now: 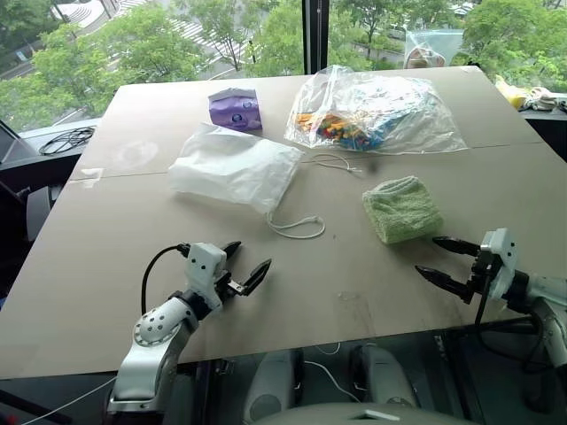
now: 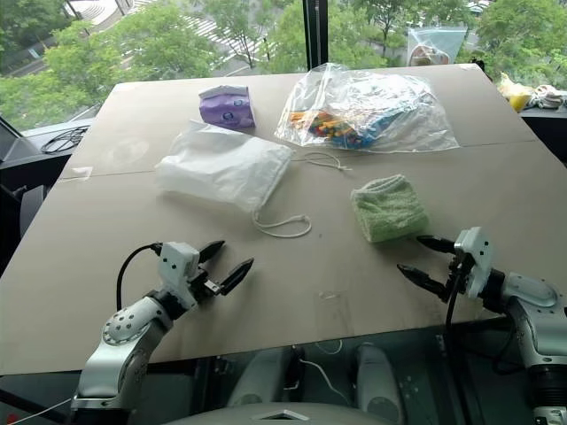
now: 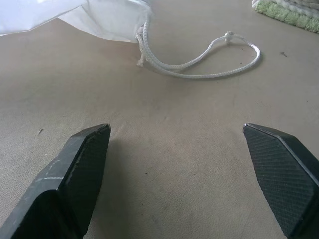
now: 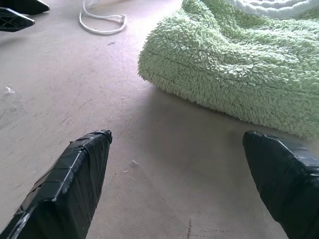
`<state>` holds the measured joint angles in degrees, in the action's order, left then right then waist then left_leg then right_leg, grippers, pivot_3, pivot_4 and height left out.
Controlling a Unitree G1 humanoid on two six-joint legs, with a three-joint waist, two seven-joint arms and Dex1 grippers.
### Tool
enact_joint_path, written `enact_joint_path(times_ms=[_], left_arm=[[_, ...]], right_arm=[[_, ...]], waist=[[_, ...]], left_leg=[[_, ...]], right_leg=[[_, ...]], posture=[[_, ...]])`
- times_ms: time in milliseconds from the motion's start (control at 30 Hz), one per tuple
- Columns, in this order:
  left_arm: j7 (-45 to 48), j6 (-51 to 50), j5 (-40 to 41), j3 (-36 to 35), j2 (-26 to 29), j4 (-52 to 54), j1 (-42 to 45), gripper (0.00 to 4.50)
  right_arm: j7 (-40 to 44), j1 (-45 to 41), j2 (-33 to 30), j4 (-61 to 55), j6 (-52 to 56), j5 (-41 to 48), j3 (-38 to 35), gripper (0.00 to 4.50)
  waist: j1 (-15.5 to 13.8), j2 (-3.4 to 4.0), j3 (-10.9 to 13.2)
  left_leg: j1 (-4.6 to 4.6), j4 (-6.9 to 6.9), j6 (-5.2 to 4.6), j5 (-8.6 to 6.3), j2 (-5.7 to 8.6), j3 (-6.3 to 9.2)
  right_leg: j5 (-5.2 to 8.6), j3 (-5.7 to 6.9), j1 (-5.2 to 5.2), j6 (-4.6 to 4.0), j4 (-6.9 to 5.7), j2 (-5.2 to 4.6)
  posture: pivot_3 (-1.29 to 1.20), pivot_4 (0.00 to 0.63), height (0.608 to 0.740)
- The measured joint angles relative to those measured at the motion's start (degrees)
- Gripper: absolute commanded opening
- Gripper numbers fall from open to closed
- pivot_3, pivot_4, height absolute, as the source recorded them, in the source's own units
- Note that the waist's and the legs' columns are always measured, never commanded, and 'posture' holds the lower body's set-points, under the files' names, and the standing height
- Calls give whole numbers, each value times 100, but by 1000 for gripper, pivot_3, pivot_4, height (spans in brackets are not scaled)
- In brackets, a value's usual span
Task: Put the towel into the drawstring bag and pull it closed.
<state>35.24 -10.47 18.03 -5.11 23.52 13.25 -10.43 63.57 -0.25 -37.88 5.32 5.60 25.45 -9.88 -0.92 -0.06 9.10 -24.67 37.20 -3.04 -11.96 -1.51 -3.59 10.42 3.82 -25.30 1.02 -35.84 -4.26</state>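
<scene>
The light-green fluffy towel [image 1: 401, 208] lies folded on the brown table, right of centre. The white drawstring bag [image 1: 236, 167] lies flat left of it, its cord loop [image 1: 297, 228] trailing toward the front. My left gripper [image 1: 244, 265] hovers open near the front edge, a little short of the cord loop [image 3: 199, 62], nothing between its fingers. My right gripper [image 1: 437, 258] stands open just in front of the towel [image 4: 239, 69], apart from it and empty.
A large clear plastic bag of colourful pieces [image 1: 372, 111] lies behind the towel. A small purple packet [image 1: 236, 110] sits behind the white bag. The table's front edge [image 1: 292, 350] runs nearer to me than both grippers. Windows stand behind the table.
</scene>
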Motion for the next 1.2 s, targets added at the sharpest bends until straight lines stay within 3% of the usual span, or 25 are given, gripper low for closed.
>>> enact_joint_path(times_ms=[1200], left_arm=[[93,-180,238,-16,-44,5,156,4405]], right_arm=[[0,70,10,34,-206,30,-9,4500]], waist=[[-7,0,3]], left_leg=[[-3,2,0,0,1,0]], right_leg=[[0,1,-1,0,0,7]], posture=[[0,150,740]])
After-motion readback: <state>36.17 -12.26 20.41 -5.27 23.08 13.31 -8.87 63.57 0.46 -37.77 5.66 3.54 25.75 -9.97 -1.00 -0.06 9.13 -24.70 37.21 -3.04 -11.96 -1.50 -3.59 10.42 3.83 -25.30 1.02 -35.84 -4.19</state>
